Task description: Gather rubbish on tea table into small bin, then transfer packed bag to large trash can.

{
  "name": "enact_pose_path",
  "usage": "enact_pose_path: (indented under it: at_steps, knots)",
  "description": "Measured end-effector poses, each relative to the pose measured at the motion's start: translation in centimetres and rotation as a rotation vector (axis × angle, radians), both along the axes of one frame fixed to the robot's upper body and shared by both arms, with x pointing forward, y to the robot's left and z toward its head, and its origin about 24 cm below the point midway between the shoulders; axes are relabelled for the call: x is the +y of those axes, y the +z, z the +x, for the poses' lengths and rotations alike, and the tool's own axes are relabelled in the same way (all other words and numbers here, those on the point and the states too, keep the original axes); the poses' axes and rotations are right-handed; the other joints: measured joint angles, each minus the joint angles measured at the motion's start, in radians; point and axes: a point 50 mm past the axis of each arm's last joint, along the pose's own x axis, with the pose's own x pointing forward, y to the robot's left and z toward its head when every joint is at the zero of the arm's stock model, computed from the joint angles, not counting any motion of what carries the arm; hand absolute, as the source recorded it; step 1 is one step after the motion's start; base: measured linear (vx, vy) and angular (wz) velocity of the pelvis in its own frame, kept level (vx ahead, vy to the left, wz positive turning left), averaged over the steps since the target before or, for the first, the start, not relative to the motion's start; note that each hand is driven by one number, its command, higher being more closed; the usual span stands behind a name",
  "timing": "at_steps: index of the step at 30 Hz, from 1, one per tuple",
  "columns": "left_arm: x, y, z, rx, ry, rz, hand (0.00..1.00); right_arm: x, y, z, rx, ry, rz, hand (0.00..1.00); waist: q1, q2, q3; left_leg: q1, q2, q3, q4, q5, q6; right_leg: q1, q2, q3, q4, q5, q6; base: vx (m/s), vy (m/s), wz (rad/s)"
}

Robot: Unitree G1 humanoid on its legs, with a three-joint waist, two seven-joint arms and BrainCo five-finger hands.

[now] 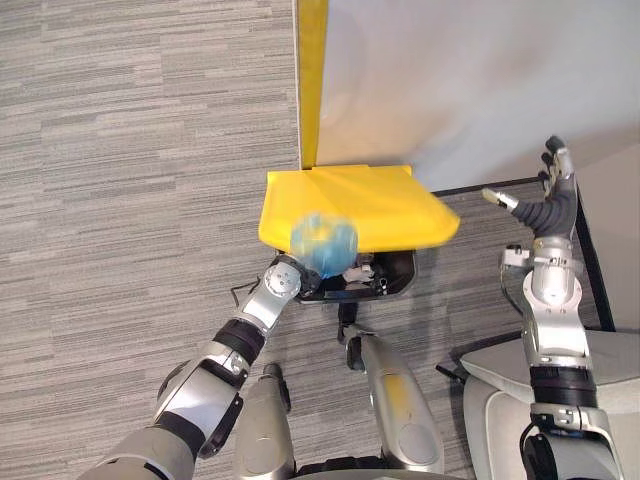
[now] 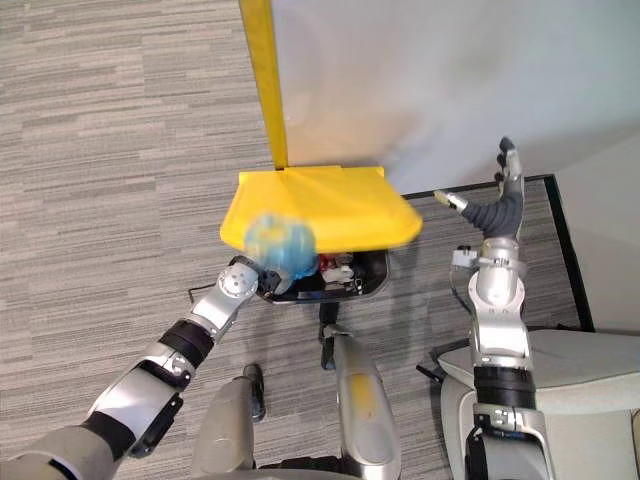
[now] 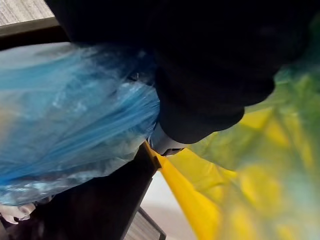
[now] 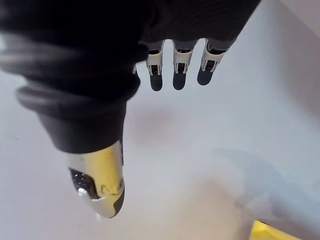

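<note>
Hanging over the near edge of the large trash can (image 1: pixel 398 284), the blue bag (image 1: pixel 323 243) sits right at the end of the left arm, touching the front edge of the yellow lid (image 1: pixel 370 200). The left hand (image 3: pixel 205 90) is buried against the crinkled blue plastic, and it grips the bag. In the left wrist view the plastic bulges just beside the hand's dark cover, with the yellow lid close on the other side. The lid covers the far part of the can, and the black opening shows at the near side, under the bag, with some red and white rubbish inside.

The right hand (image 1: pixel 548 205) is raised well apart from the can, to its right, holding nothing. Its fingers (image 4: pixel 174 75) are straight and slightly spread, and the thumb (image 4: pixel 102 185) sticks out apart from them toward the can. Beyond the fingertips is the pale wall (image 1: pixel 470 80), with no contact visible. A small corner of yellow shows in the right wrist view, well away from the fingertips.

A yellow strip (image 1: pixel 312 80) runs up the wall's edge behind the lid, and grey striped carpet (image 1: pixel 120 150) lies to the left of the can.
</note>
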Motion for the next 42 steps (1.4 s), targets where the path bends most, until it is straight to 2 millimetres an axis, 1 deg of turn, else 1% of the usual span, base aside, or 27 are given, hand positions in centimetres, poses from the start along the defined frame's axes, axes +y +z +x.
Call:
enact_pose_path:
  at_steps: [1, 2, 3, 4, 5, 8, 10, 12, 13, 15, 16, 18, 19, 21, 24, 30, 33, 35, 38, 42]
  knots:
    - [0.2, -0.2, -0.3, 0.003, 0.002, -0.003, 1.00, 0.6, -2.3, -0.1, 0.091, 0.008, 0.031, 0.00, 0.000, 0.000, 0.000, 0.009, -0.004, -0.001, -0.001, -0.001, 0.002, 0.009, -0.003, 0.002, 0.001, -0.002, 0.004, 0.00, 0.000, 0.00]
    - [0.2, -0.4, -0.3, 0.006, 0.003, -0.002, 1.00, 0.7, -2.7, 0.0, 0.107, 0.012, 0.035, 0.00, 0.000, 0.000, 0.000, 0.011, -0.004, -0.001, -0.001, -0.002, 0.003, 0.010, -0.003, 0.002, 0.001, -0.003, 0.004, 0.00, 0.000, 0.00]
    - [0.4, -1.0, -0.6, 0.024, 0.006, 0.001, 1.00, 1.4, -4.4, 0.1, 0.188, 0.041, 0.042, 0.00, 0.000, 0.000, 0.000, 0.018, -0.009, -0.003, -0.001, -0.003, 0.006, 0.014, -0.006, 0.009, 0.003, -0.006, 0.008, -0.02, -0.002, -0.04]
    - [0.4, -1.2, -0.7, 0.029, 0.006, 0.003, 1.00, 1.7, -4.9, 0.1, 0.218, 0.055, 0.038, 0.00, 0.000, 0.000, 0.000, 0.019, -0.011, -0.003, -0.001, -0.004, 0.006, 0.015, -0.007, 0.011, 0.004, -0.006, 0.009, -0.03, -0.006, -0.01]
    - [0.4, -1.4, -0.9, 0.034, 0.006, 0.009, 1.00, 2.2, -5.9, 0.1, 0.268, 0.081, 0.033, 0.00, 0.000, 0.000, 0.000, 0.019, -0.014, -0.004, -0.001, -0.004, 0.007, 0.015, -0.012, 0.011, 0.006, -0.008, 0.012, -0.03, -0.009, 0.04]
    - [0.4, -1.6, -0.9, 0.037, 0.005, 0.015, 1.00, 3.3, -7.7, 0.2, 0.342, 0.124, 0.053, 0.00, 0.001, 0.000, 0.000, 0.020, -0.017, -0.010, 0.000, -0.004, 0.007, 0.017, -0.016, 0.008, 0.009, -0.009, 0.014, -0.02, -0.022, 0.06]
    - [0.4, -1.6, -0.9, 0.037, 0.005, 0.015, 1.00, 3.8, -8.3, 0.5, 0.374, 0.144, 0.059, 0.00, 0.001, 0.000, 0.000, 0.020, -0.017, -0.012, 0.001, -0.004, 0.007, 0.018, -0.017, 0.006, 0.009, -0.009, 0.014, 0.00, -0.012, 0.02]
    - [0.4, -1.6, -0.9, 0.037, 0.005, 0.014, 1.00, 5.1, -9.2, 1.0, 0.434, 0.203, 0.049, 0.00, 0.001, 0.000, 0.000, 0.020, -0.017, -0.012, 0.001, -0.004, 0.007, 0.018, -0.017, 0.006, 0.009, -0.009, 0.014, 0.00, 0.000, 0.00]
    - [0.4, -1.6, -0.9, 0.038, 0.005, 0.014, 1.00, 5.5, -9.3, 1.1, 0.447, 0.220, 0.045, 0.00, 0.001, 0.000, 0.000, 0.020, -0.017, -0.012, 0.001, -0.004, 0.007, 0.018, -0.017, 0.006, 0.009, -0.009, 0.014, 0.00, 0.000, 0.00]
    - [0.4, -1.6, -0.9, 0.038, 0.006, 0.015, 1.00, 7.1, -9.6, 1.6, 0.474, 0.291, 0.033, 0.00, 0.002, 0.000, 0.000, 0.020, -0.017, -0.011, 0.001, -0.004, 0.007, 0.018, -0.017, 0.006, 0.009, -0.009, 0.014, 0.00, 0.000, 0.00]
    - [0.4, -1.6, -0.9, 0.038, 0.006, 0.015, 1.00, 7.5, -9.6, 1.8, 0.477, 0.306, 0.036, 0.00, 0.002, 0.000, 0.000, 0.020, -0.017, -0.011, 0.001, -0.004, 0.007, 0.018, -0.017, 0.006, 0.009, -0.009, 0.014, 0.00, 0.000, 0.00]
    - [0.4, -1.7, -0.9, 0.040, 0.007, 0.016, 1.00, 9.2, -9.2, 2.4, 0.467, 0.369, 0.039, 0.00, 0.003, 0.000, 0.000, 0.020, -0.017, -0.010, 0.001, -0.004, 0.007, 0.017, -0.017, 0.007, 0.009, -0.009, 0.014, 0.00, 0.000, 0.00]
    - [0.4, -1.7, -0.9, 0.040, 0.007, 0.016, 1.00, 9.6, -9.0, 2.6, 0.461, 0.385, 0.039, 0.00, 0.004, 0.000, 0.000, 0.020, -0.017, -0.010, 0.001, -0.004, 0.007, 0.017, -0.017, 0.007, 0.009, -0.009, 0.014, 0.00, 0.000, 0.00]
    - [0.4, -1.7, -0.9, 0.040, 0.008, 0.016, 1.00, 11.2, -7.9, 3.4, 0.425, 0.437, 0.025, 0.00, 0.005, 0.000, 0.000, 0.019, -0.017, -0.009, 0.001, -0.004, 0.007, 0.017, -0.017, 0.008, 0.009, -0.009, 0.014, 0.00, 0.000, 0.00]
    - [0.5, -1.9, -0.9, 0.047, 0.012, 0.019, 1.00, 12.3, -6.4, 4.3, 0.378, 0.469, 0.004, 0.00, 0.006, 0.001, 0.000, 0.017, -0.017, -0.010, 0.001, -0.004, 0.007, 0.016, -0.017, 0.007, 0.008, -0.009, 0.014, 0.00, 0.000, 0.00]
    - [0.4, -2.1, -0.9, 0.057, 0.018, 0.018, 1.00, 12.6, -4.4, 5.4, 0.305, 0.438, -0.017, 0.00, 0.010, 0.001, 0.000, 0.012, -0.017, -0.012, 0.001, -0.004, 0.007, 0.014, -0.017, 0.006, 0.007, -0.009, 0.013, 0.00, 0.000, 0.00]
    - [-0.1, -2.1, -1.0, 0.059, 0.009, 0.012, 1.00, 12.6, -2.9, 5.9, 0.252, 0.429, -0.075, 0.00, 0.016, 0.001, -0.001, 0.011, -0.017, -0.016, 0.001, -0.004, 0.007, 0.014, -0.018, 0.005, 0.007, -0.009, 0.013, 0.00, 0.000, 0.02]
    - [-0.4, -2.1, -1.1, 0.060, 0.001, 0.006, 1.00, 12.5, -1.5, 6.2, 0.206, 0.428, -0.101, 0.00, 0.026, 0.001, -0.001, 0.010, -0.017, -0.018, 0.002, -0.003, 0.006, 0.014, -0.018, 0.004, 0.007, -0.009, 0.013, 0.00, 0.000, 0.00]
    - [-0.6, -2.2, -1.1, 0.061, -0.003, 0.005, 1.00, 12.3, 0.5, 6.9, 0.149, 0.424, -0.152, 0.00, 0.028, 0.001, -0.001, 0.009, -0.017, -0.025, 0.007, -0.003, 0.006, 0.020, -0.020, 0.000, 0.007, -0.009, 0.013, 0.00, 0.000, 0.06]
    - [-0.7, -2.2, -1.2, 0.060, -0.009, 0.010, 1.00, 12.3, 2.3, 7.0, 0.085, 0.426, -0.184, 0.00, 0.033, 0.002, -0.001, 0.008, -0.017, -0.030, 0.015, -0.003, 0.006, 0.025, -0.020, -0.001, 0.008, -0.009, 0.013, 0.00, -0.001, 0.03]
